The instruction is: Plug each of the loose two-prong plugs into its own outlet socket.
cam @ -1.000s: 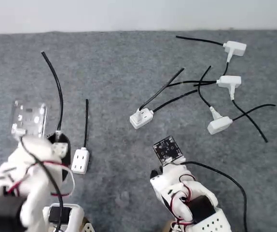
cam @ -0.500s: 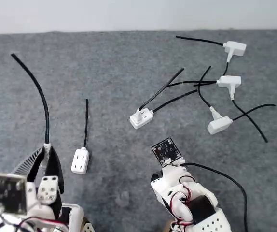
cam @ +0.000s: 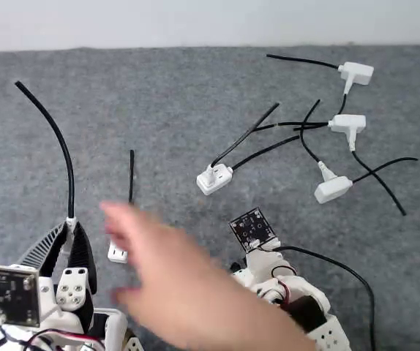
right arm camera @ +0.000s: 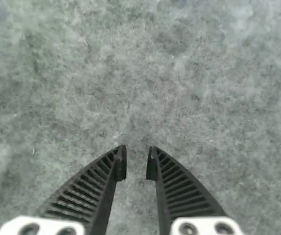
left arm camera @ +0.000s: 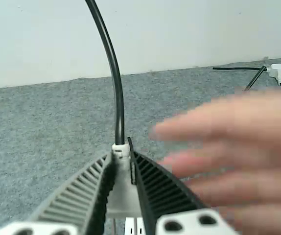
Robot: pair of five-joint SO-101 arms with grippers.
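Since half a second ago a person's hand [cam: 173,285] has swept into the high view from the lower edge. It now lies blurred across the lower middle of the frame, its fingertips over the outlet socket [cam: 117,254], so I can make out just a bit of the white socket at the hand's left edge. My left arm has hardly shifted in that half second; a second ago it stood higher in the frame.

The left gripper [cam: 71,227] sits in the lower left of the high view, clamped on the plug [cam: 70,220]. The plug's black cord [cam: 58,142] arcs away to the upper left. In the left wrist view the left gripper [left arm camera: 123,156] pinches the white plug [left arm camera: 121,152] between its ribbed fingers, the cord [left arm camera: 112,63] rises up out of the frame, and the hand [left arm camera: 228,147] hovers blurred to the right.

The outlet socket's own cord [cam: 131,175] runs straight up from under the fingertips.

The right gripper [right arm camera: 135,164] points at the bare grey counter [right arm camera: 179,73], its fingers a narrow gap apart with nothing between them.

Another white connector [cam: 214,178] lies at centre frame. Three more white connectors [cam: 347,123] lie in the upper right among crossing black cords, well apart from both arms.
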